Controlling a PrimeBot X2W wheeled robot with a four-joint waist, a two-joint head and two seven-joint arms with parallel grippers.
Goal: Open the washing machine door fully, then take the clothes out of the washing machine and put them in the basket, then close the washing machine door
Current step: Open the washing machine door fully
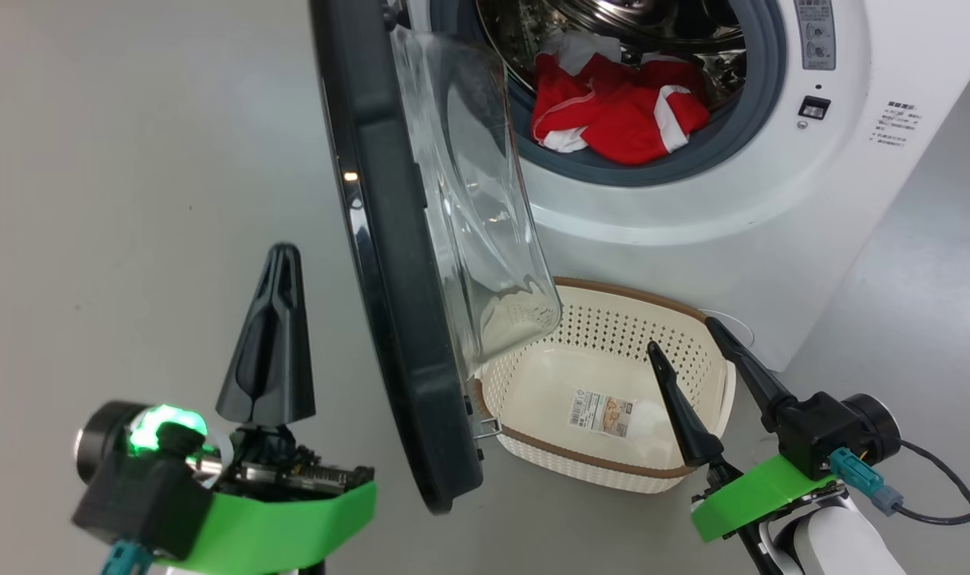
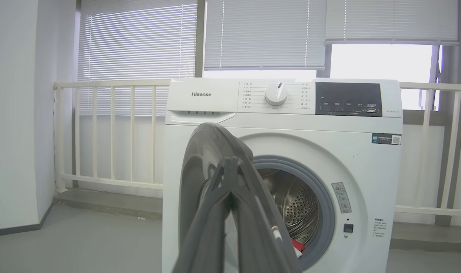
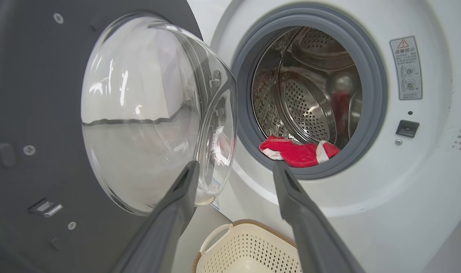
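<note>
The left gripper [image 1: 283, 251] stood closest to the head camera at the lower left, its two long dark fingers pressed together into one point, clenched on nothing, in open air to the left of the door and apart from it. At the lower right, the right gripper [image 1: 681, 334] had its fingers spread wide and released, holding nothing, with its tips poised above the near right end of the basket [image 1: 604, 469].

Between the two grippers hung the washing machine door [image 1: 389, 279], swung out from the machine and seen almost edge-on, so that its glossy black rim ran from the top of the head view down toward the floor. Its clear glass bowl [image 1: 469, 200] bulged to the right, toward the machine's opening, and overlapped the basket's left end in that view.

The cream perforated basket sat on the grey floor [image 1: 133, 160] just in front of the white washing machine [image 1: 772, 224], below its opening, with a paper label [image 1: 602, 413] on its inside bottom.

The clothes [image 1: 620, 112], bright red with white trim, lay heaped inside the steel drum [image 3: 310, 94] at the front, resting against the lower part of the grey rubber seal [image 3: 378, 94].
</note>
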